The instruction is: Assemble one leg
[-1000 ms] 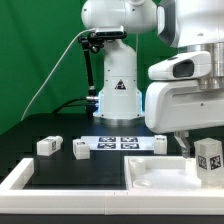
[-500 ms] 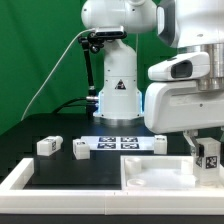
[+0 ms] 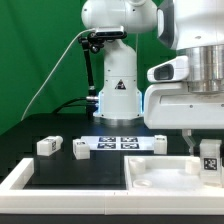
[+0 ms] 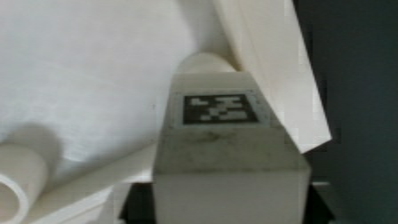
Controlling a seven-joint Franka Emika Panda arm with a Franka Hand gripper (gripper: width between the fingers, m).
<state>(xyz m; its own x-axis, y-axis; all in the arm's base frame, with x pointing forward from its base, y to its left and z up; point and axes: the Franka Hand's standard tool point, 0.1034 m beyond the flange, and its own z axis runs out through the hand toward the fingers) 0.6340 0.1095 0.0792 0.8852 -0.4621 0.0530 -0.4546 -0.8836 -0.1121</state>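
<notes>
My gripper point(image 3: 208, 140) is shut on a leg point(image 3: 209, 157), a small white block with a black-and-white tag, at the exterior view's right. It holds the leg upright over the right part of the large flat white square part point(image 3: 160, 175) with a raised rim. In the wrist view the leg point(image 4: 222, 150) fills the middle between the dark fingers point(image 4: 143, 198), its far end over the part's rim point(image 4: 276, 60). Whether the leg touches the part I cannot tell. Other loose legs lie on the black table: one point(image 3: 49, 146), another point(image 3: 81, 149).
The marker board point(image 3: 120, 143) lies on the table in front of the robot's base point(image 3: 117, 95). A third small white block point(image 3: 159, 143) stands by its right end. A white frame point(image 3: 20, 178) borders the table's front and left.
My gripper has closed on the leg, and the leg has turned with it. Nothing else has moved.
</notes>
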